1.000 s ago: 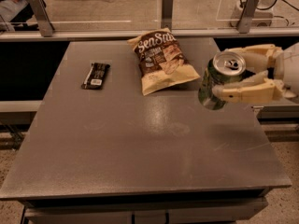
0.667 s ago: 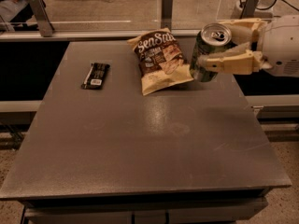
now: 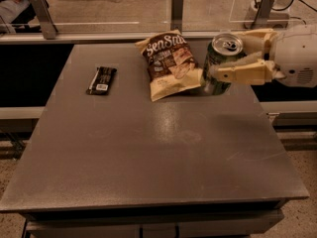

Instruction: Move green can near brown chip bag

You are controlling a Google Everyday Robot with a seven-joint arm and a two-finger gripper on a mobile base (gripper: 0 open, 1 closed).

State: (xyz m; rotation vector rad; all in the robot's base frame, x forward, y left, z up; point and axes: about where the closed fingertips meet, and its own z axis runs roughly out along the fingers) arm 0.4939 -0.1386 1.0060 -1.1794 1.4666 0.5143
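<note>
The green can with its silver top is held upright at the table's far right, right beside the brown chip bag, close to or touching its right edge. The bag lies flat, with a dark brown centre and cream edges. My gripper reaches in from the right and is shut on the can, one cream finger across its front and one behind its top. The can's base looks at or just above the table surface; I cannot tell which.
A small flat black wrapped bar lies at the far left of the grey table. A glass barrier with metal posts runs along the table's far edge. The table's right edge is just beyond the can.
My gripper has carried the can left and away from the camera, from the table's right side to beside the chip bag.
</note>
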